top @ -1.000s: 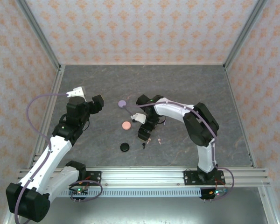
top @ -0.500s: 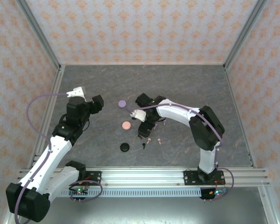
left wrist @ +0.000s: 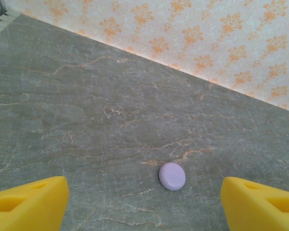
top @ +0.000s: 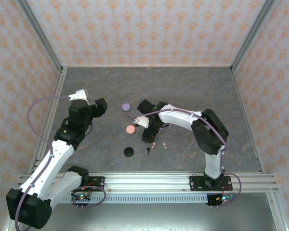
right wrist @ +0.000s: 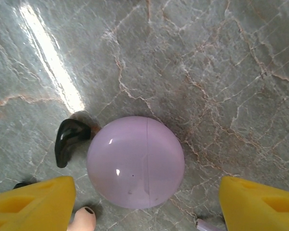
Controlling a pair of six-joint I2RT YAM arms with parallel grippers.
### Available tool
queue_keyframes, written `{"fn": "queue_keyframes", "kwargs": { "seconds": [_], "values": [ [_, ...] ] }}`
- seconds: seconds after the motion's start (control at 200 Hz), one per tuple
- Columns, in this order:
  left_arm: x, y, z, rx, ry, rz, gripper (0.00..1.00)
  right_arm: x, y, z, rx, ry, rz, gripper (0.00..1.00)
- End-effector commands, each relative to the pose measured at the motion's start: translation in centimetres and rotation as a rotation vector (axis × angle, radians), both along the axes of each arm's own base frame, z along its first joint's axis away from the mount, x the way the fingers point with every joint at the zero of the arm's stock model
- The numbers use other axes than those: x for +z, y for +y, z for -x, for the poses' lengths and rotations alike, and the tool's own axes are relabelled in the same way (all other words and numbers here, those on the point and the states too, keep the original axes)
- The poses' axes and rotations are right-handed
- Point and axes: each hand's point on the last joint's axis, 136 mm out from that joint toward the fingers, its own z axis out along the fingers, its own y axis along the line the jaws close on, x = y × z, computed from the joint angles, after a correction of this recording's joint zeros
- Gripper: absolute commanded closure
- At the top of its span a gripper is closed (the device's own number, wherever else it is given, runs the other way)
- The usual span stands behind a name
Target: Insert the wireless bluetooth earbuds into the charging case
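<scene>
Right gripper (right wrist: 144, 202) spread, gaps flanking lilac case (right wrist: 135, 161)

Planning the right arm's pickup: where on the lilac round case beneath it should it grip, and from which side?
Take the lilac case by opposite edges at its widest, probably straight down from above: round and smooth, it sits centred under the open right gripper. A black earbud lies close beside it.

We find the grey marble tabletop (top: 192, 86) bare across its far and right parts. Between the right gripper's (right wrist: 144, 192) spread jaws a round lilac case (right wrist: 135, 161) blocks the middle, with a glossy black earbud (right wrist: 67, 142) just left of it. Ahead of the left gripper (left wrist: 144, 192) lies a small lilac disc-shaped case (left wrist: 172, 176).
</scene>
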Motion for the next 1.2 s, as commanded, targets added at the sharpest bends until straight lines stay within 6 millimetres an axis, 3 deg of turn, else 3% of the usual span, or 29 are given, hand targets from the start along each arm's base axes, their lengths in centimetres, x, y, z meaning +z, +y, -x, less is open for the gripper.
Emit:
{"fn": "queue_keyframes", "kwargs": {
  "seconds": [0.0,0.3,0.39,0.49,0.656,0.876,1.066,1.196],
  "values": [
    [-0.6,0.9,0.2,0.033,0.02,-0.03,0.18,-1.3,-0.5,0.3,0.008,-0.01,0.052,0.24],
    [-0.4,1.0,0.2,0.034,0.02,-0.033,0.18,-2.8,-0.3,0.5,0.017,-0.028,0.069,0.3],
    [-0.3,0.9,0.2,0.031,0.019,-0.031,0.18,-2.9,-0.4,0.3,0.011,-0.042,0.073,0.41],
    [-0.1,0.7,0.2,0.016,0.025,-0.028,0.18,-1.7,0.0,-0.4,0.004,-0.096,0.035,0.48],
    [0.3,-0.7,0.4,-0.07,0.04,-0.013,0.18,1.8,0.6,-1.7,0.001,-0.221,-0.052,0.55],
    [1.3,-4.8,0.8,-0.286,0.067,0.075,0.2,8.4,1.8,-2.8,0.004,-0.377,-0.225,0.55],
    [4.5,-10.2,1.8,-0.582,0.035,0.234,0.23,15.1,2.4,-3.6,0.015,-0.548,-0.379,0.54],
    [6.6,-12.8,2.9,-0.748,0.025,0.328,0.25,19.4,3.0,-3.7,0.028,-0.631,-0.475,0.54]
  ]
}}
